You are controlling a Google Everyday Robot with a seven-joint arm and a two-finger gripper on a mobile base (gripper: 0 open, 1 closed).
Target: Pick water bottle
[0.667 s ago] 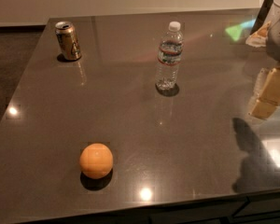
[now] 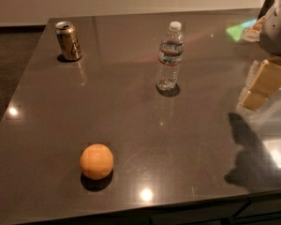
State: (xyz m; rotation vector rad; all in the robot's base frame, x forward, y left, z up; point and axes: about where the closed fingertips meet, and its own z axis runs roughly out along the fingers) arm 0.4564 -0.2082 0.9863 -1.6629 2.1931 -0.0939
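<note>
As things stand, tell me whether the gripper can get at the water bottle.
Probably yes. The gripper hangs over the right side of the table. The water bottle stands upright apart from it, with nothing between them. The can and orange sit far off that path.

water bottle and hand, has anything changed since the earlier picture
Little has visibly changed. The hand has moved slightly left, still at the right edge of the view above the table, well apart from the water bottle and holding nothing. The bottle stands upright in the same spot, and the gold can at the far left and the orange near the front edge have not moved.
</note>
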